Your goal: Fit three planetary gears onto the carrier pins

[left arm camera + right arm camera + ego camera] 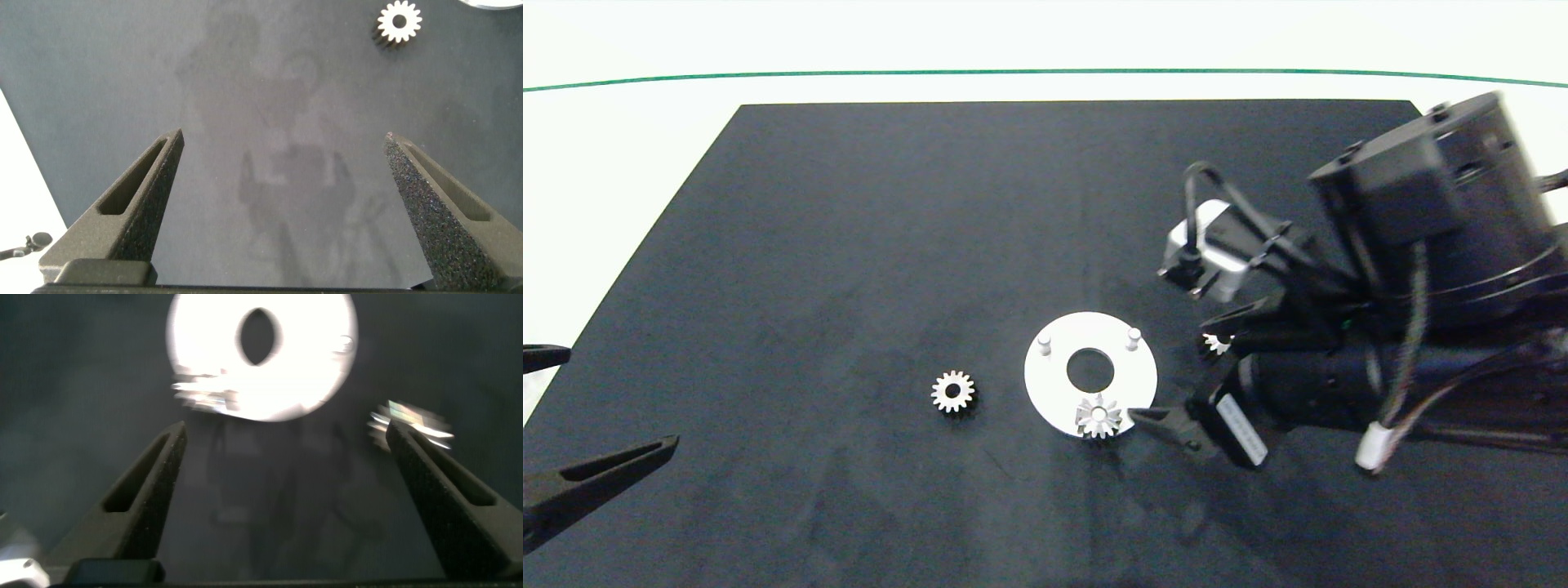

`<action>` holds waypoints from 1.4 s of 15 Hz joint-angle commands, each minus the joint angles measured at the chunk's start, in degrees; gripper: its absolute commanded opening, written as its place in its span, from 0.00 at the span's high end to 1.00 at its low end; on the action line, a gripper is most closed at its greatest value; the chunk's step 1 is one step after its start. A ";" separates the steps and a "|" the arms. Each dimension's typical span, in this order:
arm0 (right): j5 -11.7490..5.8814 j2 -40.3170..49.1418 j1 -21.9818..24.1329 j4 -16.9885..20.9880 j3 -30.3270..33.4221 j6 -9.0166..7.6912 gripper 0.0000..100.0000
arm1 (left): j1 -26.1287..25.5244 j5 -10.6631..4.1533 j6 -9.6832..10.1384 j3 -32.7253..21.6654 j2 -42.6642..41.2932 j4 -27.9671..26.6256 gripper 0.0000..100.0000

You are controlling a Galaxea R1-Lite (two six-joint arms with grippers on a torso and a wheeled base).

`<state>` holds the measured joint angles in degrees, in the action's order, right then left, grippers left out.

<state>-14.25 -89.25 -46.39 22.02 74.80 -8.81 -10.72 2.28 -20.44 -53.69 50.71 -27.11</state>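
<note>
The white disc [1045, 380] lies on the black mat, with two bare carrier pins [1045, 341] [1133, 335] at its far side. One planetary gear [1099, 416] sits on the disc's near pin. A second gear [953, 392] lies loose on the mat left of the disc. A third gear [1216, 345] lies to the disc's right, partly hidden under a finger of my right gripper [1176, 371]. That gripper is open just right of the disc and holds nothing. The right wrist view shows the disc [310, 367] beyond the open right gripper [284, 429]. My left gripper [621, 398] is parked open at the left edge.
The black mat [849, 245] covers most of the white table [621, 163], which has a green line near its far edge. In the left wrist view, the loose gear [400, 21] lies well ahead of the left gripper [284, 139].
</note>
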 commanded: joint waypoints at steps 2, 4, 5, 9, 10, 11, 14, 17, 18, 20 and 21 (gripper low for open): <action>0.89 3.55 11.05 1.89 -0.89 -0.24 0.00 | -0.10 0.01 -0.12 0.25 -0.26 -0.13 0.00; 1.68 1.18 14.48 1.71 -1.06 -0.24 0.00 | -0.01 0.01 -0.12 0.16 -0.26 -0.13 0.00; 2.12 0.57 15.45 1.71 -1.06 -0.24 0.00 | -0.01 0.01 -0.12 0.25 -0.26 -0.13 0.00; 4.58 -2.60 19.31 1.54 -0.71 -0.77 0.00 | -0.01 0.01 -0.12 0.25 -0.18 -0.13 0.00; 5.20 -3.04 19.58 1.54 -0.71 -0.77 0.00 | -0.01 0.01 -0.12 0.25 -0.18 -0.13 0.00; 5.90 -3.48 19.84 1.45 -0.62 -0.77 0.00 | -0.01 0.01 -0.12 0.34 -0.09 -0.13 0.00; 8.63 -4.80 19.93 1.27 -0.27 -0.77 0.00 | -0.01 0.01 -0.12 0.34 -0.18 -0.13 0.00; 8.71 -6.82 19.93 0.75 0.43 -0.59 0.00 | -0.01 0.01 -0.12 0.25 -0.26 -0.13 0.00; 8.71 -7.61 19.84 0.66 0.52 -0.59 0.00 | -0.01 0.01 -0.12 0.25 -0.26 -0.13 0.00; 8.63 -8.31 19.67 -0.83 0.61 -0.68 0.00 | -0.01 0.01 -0.12 0.25 -0.44 -0.13 0.00; 8.63 -8.57 19.67 -1.45 0.61 -0.77 0.00 | -0.01 0.01 -0.12 0.25 -0.35 -0.13 0.00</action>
<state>-5.56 -96.96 -26.65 20.37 75.41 -9.50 -10.72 2.28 -20.47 -53.42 50.35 -27.11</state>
